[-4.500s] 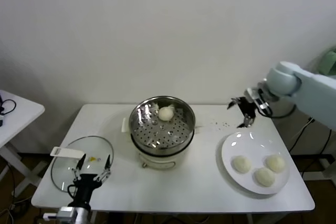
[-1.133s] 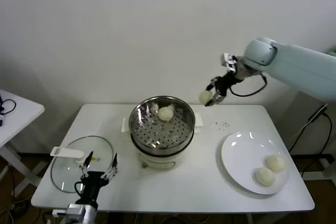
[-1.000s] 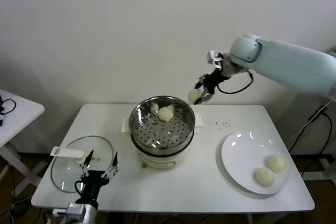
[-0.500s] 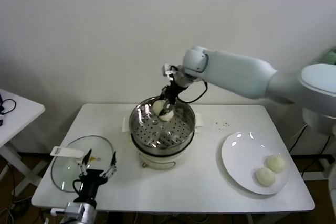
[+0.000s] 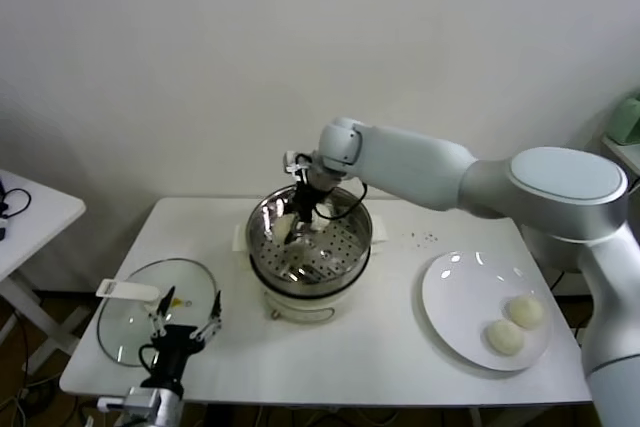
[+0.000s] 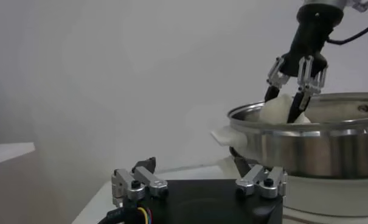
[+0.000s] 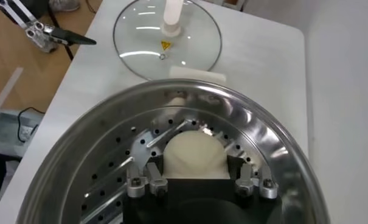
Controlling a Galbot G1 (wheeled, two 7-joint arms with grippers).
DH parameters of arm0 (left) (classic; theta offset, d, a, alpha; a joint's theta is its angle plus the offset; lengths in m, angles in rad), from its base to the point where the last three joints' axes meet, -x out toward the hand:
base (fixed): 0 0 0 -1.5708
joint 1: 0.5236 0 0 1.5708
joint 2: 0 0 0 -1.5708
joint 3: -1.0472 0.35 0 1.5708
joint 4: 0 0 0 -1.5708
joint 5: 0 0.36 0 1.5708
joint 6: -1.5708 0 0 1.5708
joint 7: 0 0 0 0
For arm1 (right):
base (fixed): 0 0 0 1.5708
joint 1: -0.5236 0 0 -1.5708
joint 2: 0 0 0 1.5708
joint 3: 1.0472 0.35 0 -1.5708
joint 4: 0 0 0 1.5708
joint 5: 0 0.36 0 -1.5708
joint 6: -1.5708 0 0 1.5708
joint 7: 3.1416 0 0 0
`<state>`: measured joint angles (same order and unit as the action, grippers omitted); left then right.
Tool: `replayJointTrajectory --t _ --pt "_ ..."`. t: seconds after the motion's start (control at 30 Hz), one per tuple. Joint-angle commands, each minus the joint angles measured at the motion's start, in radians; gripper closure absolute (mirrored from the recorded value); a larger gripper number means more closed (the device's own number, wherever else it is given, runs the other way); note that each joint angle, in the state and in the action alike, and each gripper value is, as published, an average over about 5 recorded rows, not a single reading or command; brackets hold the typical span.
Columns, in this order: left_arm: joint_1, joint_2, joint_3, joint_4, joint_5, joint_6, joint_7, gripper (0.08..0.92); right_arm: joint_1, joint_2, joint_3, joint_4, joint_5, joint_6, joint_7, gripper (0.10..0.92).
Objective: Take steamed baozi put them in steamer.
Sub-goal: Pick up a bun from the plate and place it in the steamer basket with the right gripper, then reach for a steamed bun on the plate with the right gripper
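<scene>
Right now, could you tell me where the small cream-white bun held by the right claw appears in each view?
Head view: bun inside the shiny steel steamer basket, near its left wall.
Left wrist view: bun above the basket rim.
Right wrist view: bun between the claw's fingers.
Shared landmark: the basket.

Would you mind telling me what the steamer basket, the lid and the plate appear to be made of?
Steamer: polished steel, judging by its mirror-like rim and punched floor holes.
Lid: clear glass, since the table shows through it; its white handle looks like plastic.
Plate: glossy white, probably ceramic, though possibly plastic.
</scene>
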<state>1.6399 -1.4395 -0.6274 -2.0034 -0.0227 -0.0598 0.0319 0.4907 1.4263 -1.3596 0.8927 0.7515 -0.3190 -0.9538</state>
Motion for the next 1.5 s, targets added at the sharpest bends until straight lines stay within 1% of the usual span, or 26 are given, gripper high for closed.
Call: replayJointTrajectory --t 0.03,0.53,0.87,1.07,1.17,1.3,1.5 --pt "0.004 0.001 -0.002 0.004 -0.003 -0.001 0.001 0.177 -0.036 0.036 0.003 -0.043 -0.027 0.003 -0.002 0.355" --pt "0.007 0.006 -0.002 0.015 -0.006 -0.005 0.001 0.177 -0.059 0.043 0.012 -0.064 -0.061 0.011 -0.004 0.355" --pt "0.004 0.004 -0.001 0.022 -0.005 -0.007 0.001 0.177 -0.065 0.051 0.018 -0.075 -0.072 0.02 0.0 0.341" --pt "0.003 0.003 -0.001 0.022 -0.006 -0.007 0.001 0.177 -0.056 0.047 0.02 -0.065 -0.069 0.017 -0.018 0.226" --pt "0.003 0.002 -0.002 0.021 -0.005 -0.006 0.003 0.177 -0.029 0.041 0.015 -0.059 -0.061 0.02 -0.038 0.206" --pt "0.0 -0.003 -0.003 0.017 -0.005 -0.003 0.003 0.177 0.03 -0.008 -0.005 -0.002 -0.021 0.022 -0.06 0.203" --pt "0.003 -0.009 -0.002 0.014 -0.007 -0.003 0.003 0.177 0.207 -0.176 -0.093 0.188 0.033 0.032 -0.131 0.203"
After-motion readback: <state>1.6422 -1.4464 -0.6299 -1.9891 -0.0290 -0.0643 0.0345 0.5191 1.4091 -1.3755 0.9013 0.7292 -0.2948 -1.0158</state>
